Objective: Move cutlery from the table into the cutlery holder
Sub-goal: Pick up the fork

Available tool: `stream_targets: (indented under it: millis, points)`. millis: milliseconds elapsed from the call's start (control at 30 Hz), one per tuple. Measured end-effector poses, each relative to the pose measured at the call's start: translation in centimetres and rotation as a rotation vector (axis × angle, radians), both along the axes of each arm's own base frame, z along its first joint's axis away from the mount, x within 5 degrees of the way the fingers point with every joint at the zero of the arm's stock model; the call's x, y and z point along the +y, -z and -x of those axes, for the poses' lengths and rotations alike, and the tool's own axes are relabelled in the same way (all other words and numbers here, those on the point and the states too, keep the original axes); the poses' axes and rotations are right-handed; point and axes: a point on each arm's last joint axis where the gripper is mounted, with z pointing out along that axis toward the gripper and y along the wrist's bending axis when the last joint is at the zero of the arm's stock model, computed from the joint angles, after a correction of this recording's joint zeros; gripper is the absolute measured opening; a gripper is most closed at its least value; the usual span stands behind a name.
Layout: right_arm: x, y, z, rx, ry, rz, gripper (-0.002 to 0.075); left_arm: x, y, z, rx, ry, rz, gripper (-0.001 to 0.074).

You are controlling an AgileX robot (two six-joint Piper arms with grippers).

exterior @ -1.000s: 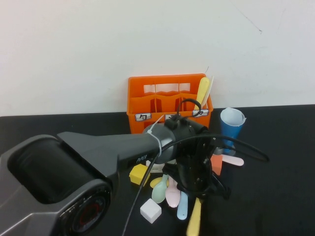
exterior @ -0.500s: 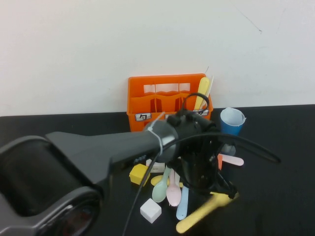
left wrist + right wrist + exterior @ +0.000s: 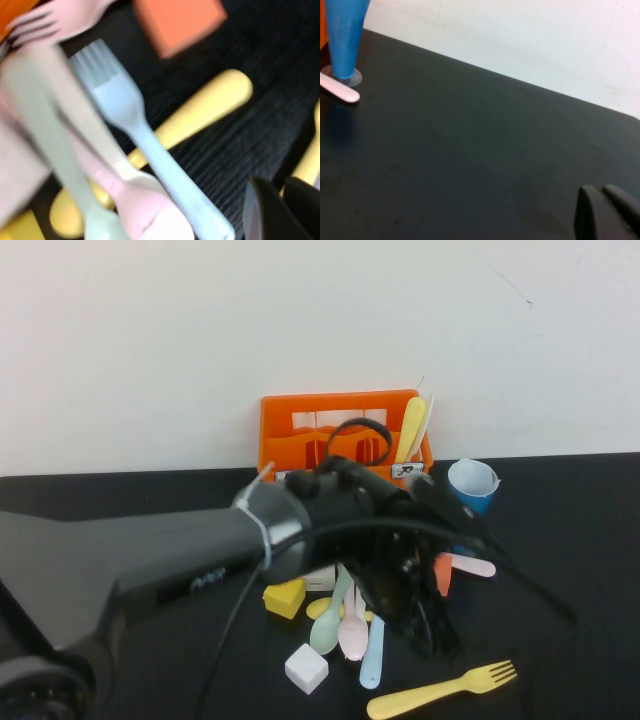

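Note:
The orange cutlery holder (image 3: 340, 430) stands at the back with a yellow piece (image 3: 412, 428) upright in its right end. A pile of cutlery lies in front of it: mint spoon (image 3: 328, 625), pink spoon (image 3: 352, 632), light blue fork (image 3: 372, 660). A yellow fork (image 3: 445, 690) lies alone on the table (image 3: 570, 570). My left gripper (image 3: 435, 638) hangs low just right of the pile, shut and empty. In the left wrist view it (image 3: 280, 202) is beside the blue fork (image 3: 140, 135) and a yellow handle (image 3: 200, 115). My right gripper (image 3: 604, 200) is shut and empty, out of the high view.
A blue cone cup (image 3: 472, 485) stands right of the holder with a pink handle (image 3: 470, 565) before it. A yellow block (image 3: 284, 597), a white block (image 3: 306, 668) and an orange block (image 3: 442, 575) sit around the pile. My left arm covers the left half.
The yellow fork swung from pointing front to back under my left gripper to lying more crosswise on the table to the right. My left arm lifted.

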Motion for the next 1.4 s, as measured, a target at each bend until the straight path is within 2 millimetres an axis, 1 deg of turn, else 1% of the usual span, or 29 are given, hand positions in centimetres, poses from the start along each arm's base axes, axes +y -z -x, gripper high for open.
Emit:
stream_targets:
  millis: [67,100,167,233,267,333,400,600,767,967,1033,1067,1133,1300,1333,1400]
  points:
    - [0.0,0.0,0.0,0.0,0.0,0.0,-0.0003,-0.5,0.2,0.9,-0.023,0.16,-0.043,0.0121]
    - [0.0,0.0,0.0,0.0,0.0,0.0,-0.0003,-0.8,0.2,1.3,-0.032,0.213,-0.052,0.0155]
    - [0.0,0.0,0.0,0.0,0.0,0.0,-0.0003,-1.4,0.3,2.0,-0.052,0.317,-0.068,0.0262]
    - [0.0,0.0,0.0,0.0,0.0,0.0,-0.0003,-1.8,0.6,2.3,-0.057,0.367,-0.065,0.0372]
    - [0.0,0.0,0.0,0.0,0.0,0.0,-0.0003,-2.0,0.9,2.4,-0.053,0.378,-0.065,0.0415]
    - [0.0,0.0,0.0,0.0,0.0,0.0,-0.0003,-2.2,1.8,2.5,-0.034,0.385,-0.069,0.046]
    - [0.0,0.0,0.0,0.0,0.0,0.0,-0.0003,-2.5,2.7,2.6,-0.013,0.387,-0.071,0.0475]
    - [0.0,0.0,0.0,0.0,0.0,0.0,-0.0003,-3.5,5.0,3.2,-0.013,0.456,-0.074,0.0469]
    - [0.0,0.0,0.0,0.0,0.0,0.0,-0.0003,-3.8,6.3,2.8,-0.04,0.475,-0.073,0.046]
    - [0.0,0.0,0.0,0.0,0.0,0.0,-0.0003,-4.0,7.3,2.7,-0.042,0.477,-0.077,0.046]
    - [0.0,0.0,0.0,0.0,0.0,0.0,-0.0003,-4.0,7.4,2.7,-0.039,0.477,-0.08,0.0449]
    - [0.0,0.0,0.0,0.0,0.0,0.0,-0.0003,-3.9,7.6,2.7,-0.037,0.477,-0.082,0.0433]
    - [0.0,0.0,0.0,0.0,0.0,0.0,-0.0003,-3.9,7.7,2.8,-0.026,0.479,-0.088,0.0375]
    - [0.0,0.0,0.0,0.0,0.0,0.0,-0.0003,-3.8,7.8,2.8,-0.018,0.481,-0.093,0.0125]
    - [0.0,0.0,0.0,0.0,0.0,0.0,-0.0003,-3.8,7.8,2.8,-0.018,0.481,-0.093,0.0109]
    - [0.0,0.0,0.0,0.0,0.0,0.0,-0.0003,-3.8,7.8,2.8,-0.018,0.481,-0.093,0.0112]
